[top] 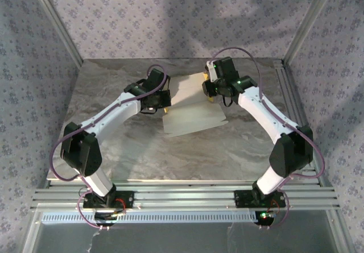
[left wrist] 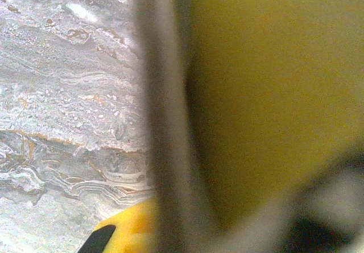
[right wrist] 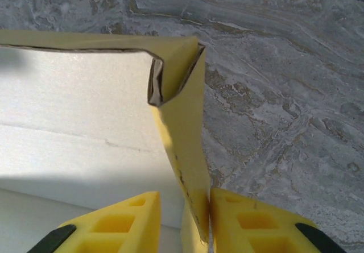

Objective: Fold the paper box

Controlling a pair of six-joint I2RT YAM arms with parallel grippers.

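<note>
- Top view: the paper box (top: pixel 190 113) is seen lying mostly flat, cream side up, mid-table (top: pixel 170 156) between the two arms. The left gripper (top: pixel 166 108) is parked at its left edge, the right gripper (top: pixel 210 96) at its far right corner.
- Left wrist: the jaws are squeezed right down. Blurry yellow card is seen running down past the one finger (left wrist: pixel 128 233) in view, so the box looks pinched.
- Right wrist: a yellow flap (right wrist: pixel 185 145) is stood up between the fingers. It's touched on one side only, with a gap left on the other, so the jaws are part open and nothing's clamped.
</note>
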